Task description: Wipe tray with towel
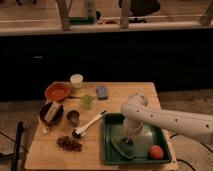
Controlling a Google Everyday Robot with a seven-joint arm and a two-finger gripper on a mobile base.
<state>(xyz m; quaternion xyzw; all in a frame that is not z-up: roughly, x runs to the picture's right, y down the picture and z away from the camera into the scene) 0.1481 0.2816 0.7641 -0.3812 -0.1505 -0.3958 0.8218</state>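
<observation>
A green tray (111,150) lies on the wooden table's front right. A dark green towel (122,146) lies crumpled inside it, at its left middle. An orange ball (156,152) sits in the tray's front right corner. My white arm reaches in from the right and bends down over the tray. My gripper (129,141) is at the towel, pointing down into the tray.
Left of the tray are a white spoon (89,124), a metal cup (73,117), a dark bowl (50,113), an orange bowl (57,92), a white cup (76,80), a green cup (87,101), a blue sponge (102,92) and brown nuts (68,143).
</observation>
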